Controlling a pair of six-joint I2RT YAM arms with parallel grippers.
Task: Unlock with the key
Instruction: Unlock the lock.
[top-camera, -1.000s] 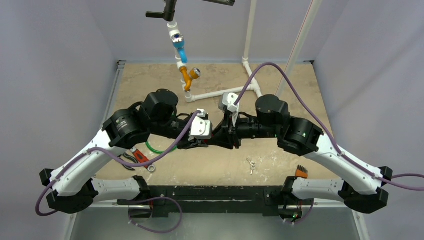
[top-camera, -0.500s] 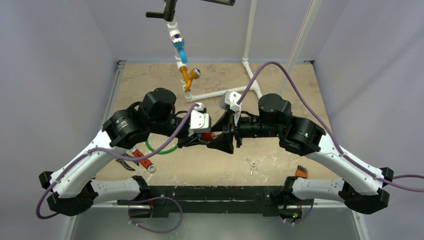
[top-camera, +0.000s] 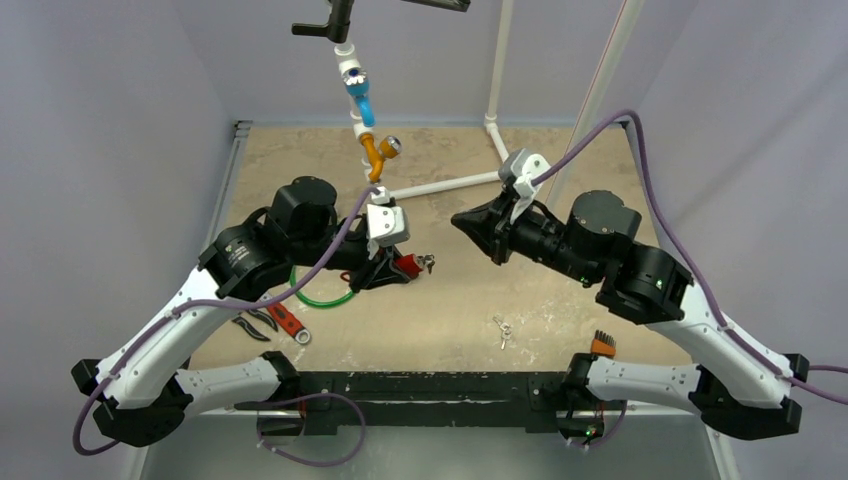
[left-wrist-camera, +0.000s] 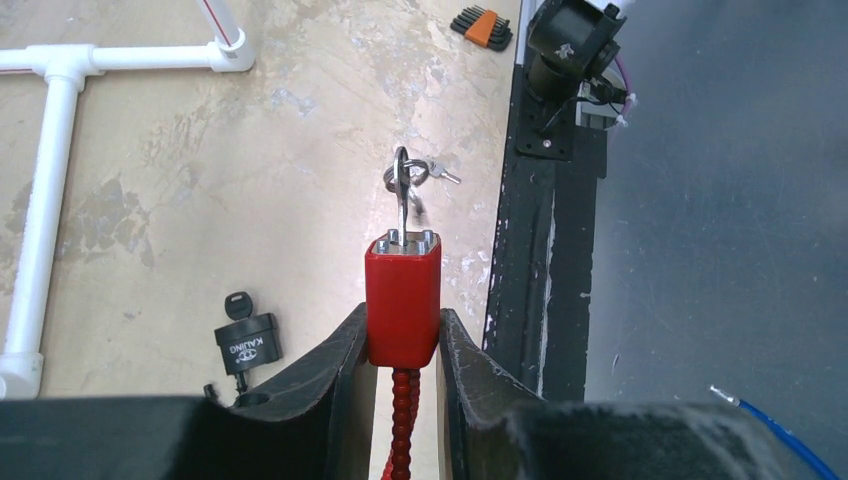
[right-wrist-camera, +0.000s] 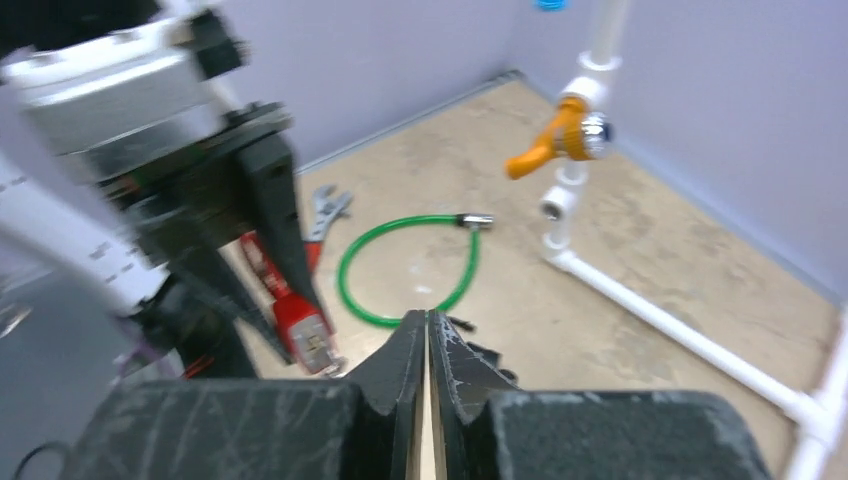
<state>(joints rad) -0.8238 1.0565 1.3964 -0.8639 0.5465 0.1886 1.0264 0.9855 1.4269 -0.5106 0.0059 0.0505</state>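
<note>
The red padlock (left-wrist-camera: 402, 300) looks smooth and shiny, and its key (left-wrist-camera: 403, 207) is bright metal. The tabletop (left-wrist-camera: 250, 130) is dull, rough and speckled like stone.

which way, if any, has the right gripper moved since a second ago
Yes. The right gripper has backed off the red padlock, rightward and toward the far side, ending closer to the white pipe.
</note>
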